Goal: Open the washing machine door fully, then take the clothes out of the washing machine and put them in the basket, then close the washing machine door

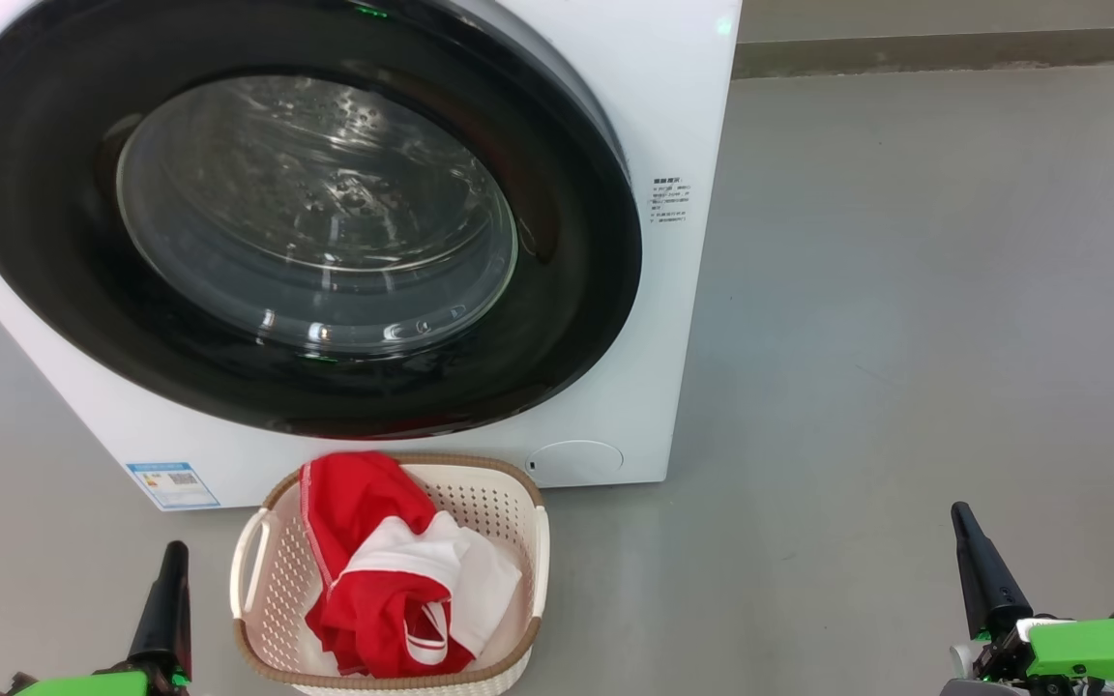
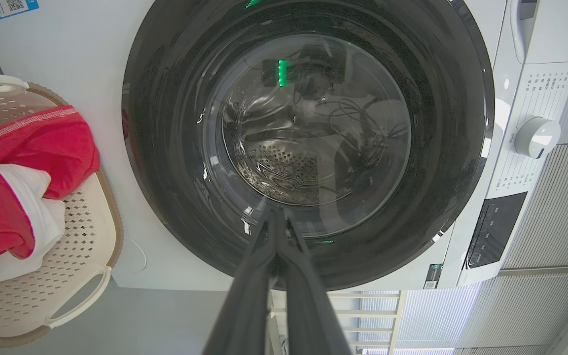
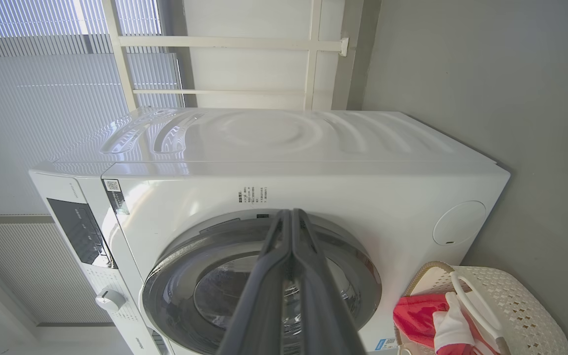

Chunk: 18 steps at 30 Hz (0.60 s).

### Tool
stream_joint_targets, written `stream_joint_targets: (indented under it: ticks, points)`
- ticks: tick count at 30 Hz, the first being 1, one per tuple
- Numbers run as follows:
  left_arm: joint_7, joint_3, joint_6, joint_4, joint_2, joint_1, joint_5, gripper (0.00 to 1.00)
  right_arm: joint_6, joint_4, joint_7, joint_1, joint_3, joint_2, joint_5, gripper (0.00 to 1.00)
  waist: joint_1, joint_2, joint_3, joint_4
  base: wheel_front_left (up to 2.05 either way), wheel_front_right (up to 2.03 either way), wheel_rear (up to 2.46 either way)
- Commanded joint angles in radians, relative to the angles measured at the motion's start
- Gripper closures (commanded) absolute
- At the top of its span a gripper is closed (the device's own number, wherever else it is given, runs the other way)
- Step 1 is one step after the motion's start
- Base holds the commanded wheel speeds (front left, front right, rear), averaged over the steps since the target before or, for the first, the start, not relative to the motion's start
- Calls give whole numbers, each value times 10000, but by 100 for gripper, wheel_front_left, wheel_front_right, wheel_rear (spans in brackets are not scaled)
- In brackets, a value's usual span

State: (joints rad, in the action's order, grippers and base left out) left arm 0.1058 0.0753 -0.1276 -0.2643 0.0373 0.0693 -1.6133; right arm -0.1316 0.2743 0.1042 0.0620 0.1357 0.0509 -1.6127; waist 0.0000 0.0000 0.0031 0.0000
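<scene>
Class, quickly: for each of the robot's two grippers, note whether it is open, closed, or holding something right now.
Left gripper: closed, holding nothing.
Right gripper: closed, holding nothing.

A smooth, matte grey floor (image 1: 905,290) spreads back to a pale wall (image 1: 953,17). A darker grey skirting strip (image 1: 953,53) runs along the wall's foot. In the right wrist view, white slatted blinds (image 3: 42,98) glow with bright daylight, beside a white frame of straight bars (image 3: 225,43). In the left wrist view, pale ribbed panels (image 2: 560,207) catch soft light.
</scene>
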Motion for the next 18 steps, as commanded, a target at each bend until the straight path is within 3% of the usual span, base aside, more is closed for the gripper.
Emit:
stream_joint_targets:
  ticks: [1,18]
  points:
    - [56,362,-31,192,153,386,28,100,9,-297,66,456,-248,21,17,100,0,0,0,0,0,0,0]
    - [62,370,-31,192,148,386,35,100,9,-297,74,457,-239,15,25,100,0,0,0,0,0,0,0]
